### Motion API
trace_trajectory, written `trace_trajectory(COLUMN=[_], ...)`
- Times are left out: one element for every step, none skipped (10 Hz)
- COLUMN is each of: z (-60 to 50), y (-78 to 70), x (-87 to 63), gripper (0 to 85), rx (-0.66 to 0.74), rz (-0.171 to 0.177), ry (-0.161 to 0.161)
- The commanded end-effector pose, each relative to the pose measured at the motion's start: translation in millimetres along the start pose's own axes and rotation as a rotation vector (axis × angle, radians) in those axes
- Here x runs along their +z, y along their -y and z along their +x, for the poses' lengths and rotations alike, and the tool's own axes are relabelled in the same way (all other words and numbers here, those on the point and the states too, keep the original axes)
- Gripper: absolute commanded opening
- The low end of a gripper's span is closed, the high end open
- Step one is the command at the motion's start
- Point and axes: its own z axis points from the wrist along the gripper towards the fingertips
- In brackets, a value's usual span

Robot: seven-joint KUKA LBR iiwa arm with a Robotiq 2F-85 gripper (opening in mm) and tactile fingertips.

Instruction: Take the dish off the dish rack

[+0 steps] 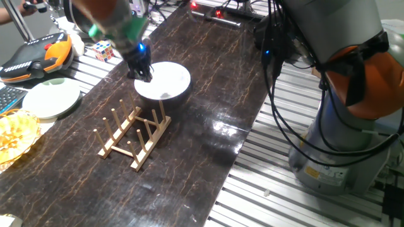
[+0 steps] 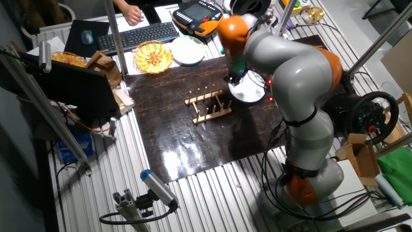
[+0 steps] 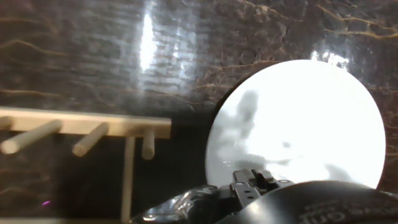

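Bowl's off the rack, pretty much done here

Nearest me, my gripper (image 1: 141, 71) is at the rim of the dish (image 1: 165, 82), though I can't tell for sure how tight, or whether it has hold of it at all. The dish sits mouth-up on the dark table (image 1: 208, 145), round, so no long axis. Just beyond it is the dish rack (image 1: 134, 137), pegs empty. What's left: back away.

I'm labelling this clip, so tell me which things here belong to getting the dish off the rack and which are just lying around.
Part of the job:
- dish
- dish rack
- gripper at the dish's rim

Just lying about:
- pale green plate
- yellow wicker basket
- Rubik's cube
- keyboard
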Motion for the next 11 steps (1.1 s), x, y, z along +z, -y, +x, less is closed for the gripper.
trace_trajectory(z=[0.9, 2.6, 4.7, 6.2, 7.1, 8.1, 9.9, 12.2, 13.6, 14.2, 14.3], y=[1.2, 0.5, -1.2, -3.0, -3.5, -3.9, -4.0, -4.4, -6.8, -8.5, -9.0], x=[-13.0, -24.4, -33.1, -37.3, -40.2, -43.8, -48.9, -54.6, -62.0, -64.9, -65.0], gripper=[0.7, 0.7, 0.7, 0.7, 0.7, 0.7, 0.7, 0.7, 0.7, 0.7, 0.7], rx=[-0.005, -0.01, -0.021, -0.029, -0.046, -0.061, -0.07, -0.079, -0.081, -0.08, -0.081], rz=[-0.071, -0.107, -0.108, -0.103, -0.094, -0.091, -0.089, -0.09, -0.093, -0.094, -0.094], ry=[-0.005, -0.008, -0.009, 0.0, 0.018, 0.032, 0.035, 0.037, 0.032, 0.03, 0.035])
